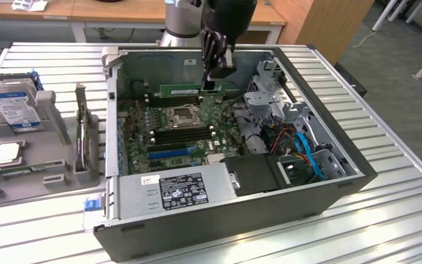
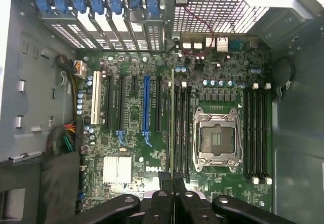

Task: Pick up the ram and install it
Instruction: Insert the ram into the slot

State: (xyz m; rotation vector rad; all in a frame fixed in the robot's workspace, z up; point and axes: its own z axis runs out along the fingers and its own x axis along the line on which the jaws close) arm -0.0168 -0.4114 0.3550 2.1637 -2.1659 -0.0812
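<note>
The ram is a thin green stick held level above the motherboard, inside the open computer case. My gripper reaches down from above and is shut on the stick's end nearer the exterior view's right. In the wrist view the ram appears edge-on as a thin line running out from my gripper. It hangs over the edge of one bank of black memory slots, which lies beside the empty CPU socket. A second bank of slots lies on the socket's other side.
A grey fixture on the exterior view's left holds a hard drive, a processor chip and an upright expansion card. Inside the case are the power supply, a drive cage and blue cables.
</note>
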